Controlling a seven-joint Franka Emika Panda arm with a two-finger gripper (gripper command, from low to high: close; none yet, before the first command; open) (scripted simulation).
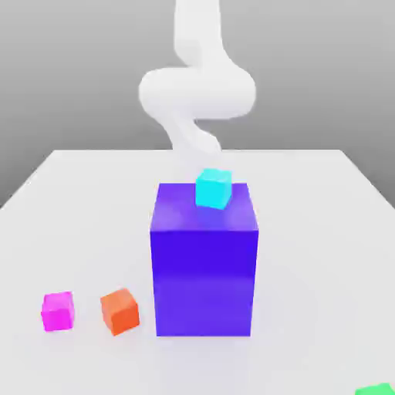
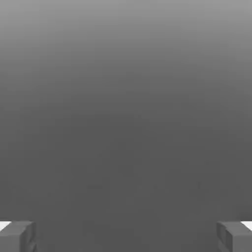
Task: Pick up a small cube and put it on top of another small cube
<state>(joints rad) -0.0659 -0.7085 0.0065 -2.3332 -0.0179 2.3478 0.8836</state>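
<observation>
Big blue-purple block (image 1: 204,266) stands mid-bench (image 1: 77,200); cyan cube (image 1: 213,187) on its top. Magenta cube (image 1: 58,311) on bench toward exterior view's left of block; orange cube (image 1: 119,311) between them. Green cube (image 1: 376,389) at lower right of block, partly cropped. End effector (image 2: 126,236) spread wide, holding nothing; fingertips (image 2: 17,235) against grey backdrop.

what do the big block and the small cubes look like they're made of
The big blue-purple block looks like smooth, slightly glossy plastic: a soft sheen on its top, flat colour, no grain. The cyan cube, magenta cube and orange cube look matte and plain, perhaps plastic or foam; a render leaves this open.
</observation>
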